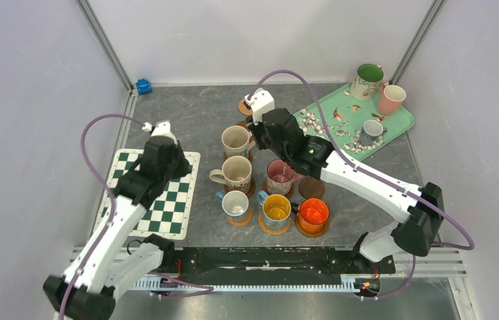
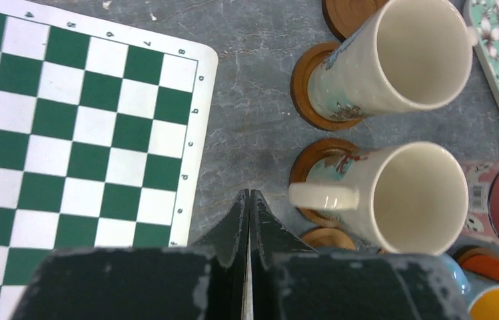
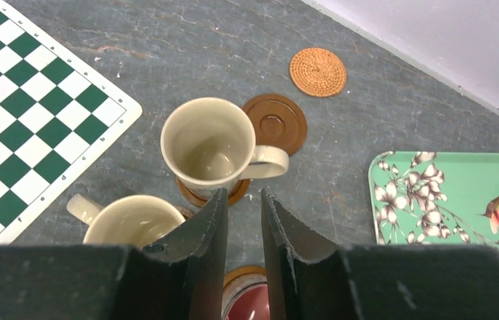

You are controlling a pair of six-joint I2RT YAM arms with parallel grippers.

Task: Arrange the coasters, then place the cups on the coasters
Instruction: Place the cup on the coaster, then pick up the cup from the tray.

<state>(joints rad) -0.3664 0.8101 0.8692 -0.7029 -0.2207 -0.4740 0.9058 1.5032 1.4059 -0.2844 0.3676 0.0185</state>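
Observation:
Several cups stand on brown coasters mid-table: two cream ones (image 1: 236, 140) (image 1: 236, 172), a small white one (image 1: 236, 204), a pink-inside one (image 1: 280, 175), a blue one with yellow inside (image 1: 277, 208) and a clear orange one (image 1: 313, 213). One brown coaster (image 1: 311, 187) lies bare. Another bare brown coaster (image 3: 274, 123) and a rattan coaster (image 3: 318, 71) lie behind the far cream cup (image 3: 210, 143). My left gripper (image 2: 250, 193) is shut on nothing, left of the near cream cup's handle (image 2: 323, 196). My right gripper (image 3: 243, 192) is mostly shut and empty, just in front of the far cream cup.
A mint floral tray (image 1: 326, 107) at the back right carries a green-inside cup (image 1: 368, 80), a pink cup (image 1: 391, 99) and a small grey-white cup (image 1: 372, 129). A green-white checkered mat (image 1: 160, 200) lies on the left. Walls close in both sides.

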